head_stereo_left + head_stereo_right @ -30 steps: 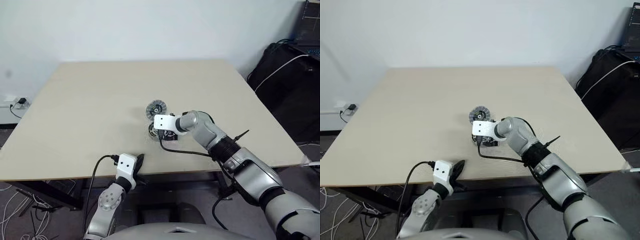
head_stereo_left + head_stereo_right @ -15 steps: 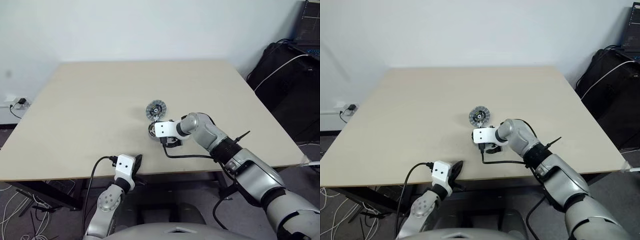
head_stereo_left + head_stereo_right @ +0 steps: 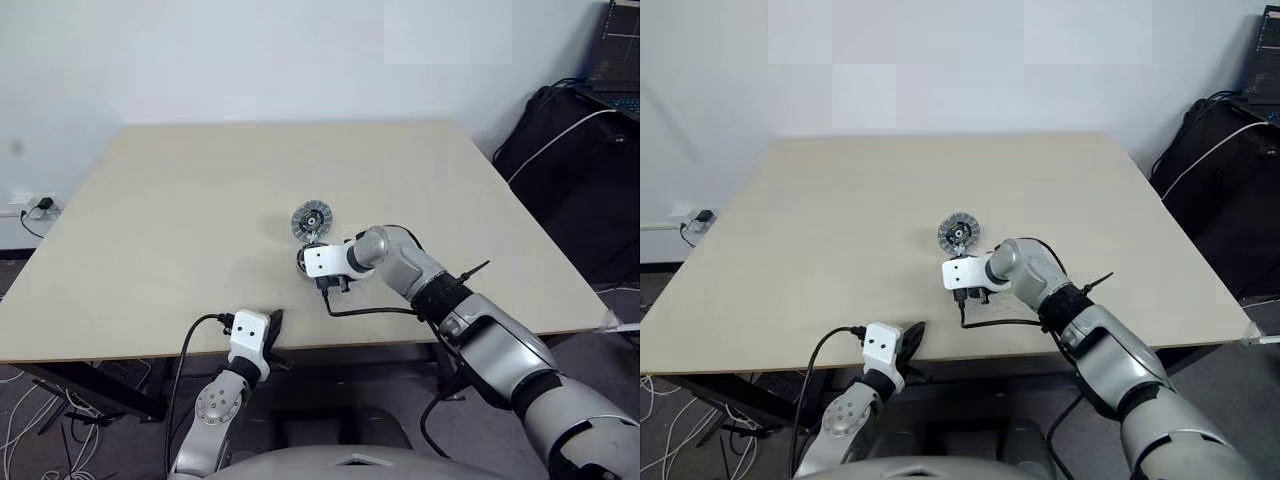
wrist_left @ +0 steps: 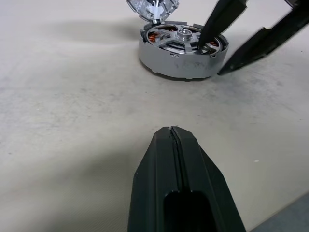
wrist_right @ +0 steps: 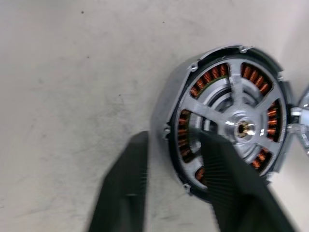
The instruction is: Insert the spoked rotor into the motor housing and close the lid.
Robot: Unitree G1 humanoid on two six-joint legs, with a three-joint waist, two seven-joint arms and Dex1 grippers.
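Right wrist view: right gripper (image 5: 166, 181) straddles the rim of the motor housing (image 5: 227, 125) — one finger inside on the spoked rotor (image 5: 241, 128), one outside, jaws part-closed on the wall. Left gripper (image 4: 175, 140) closed, empty, at the table (image 3: 180, 200) near edge. Left wrist view shows the lid (image 4: 152, 7) just behind the housing — head view has the arm masking the housing.
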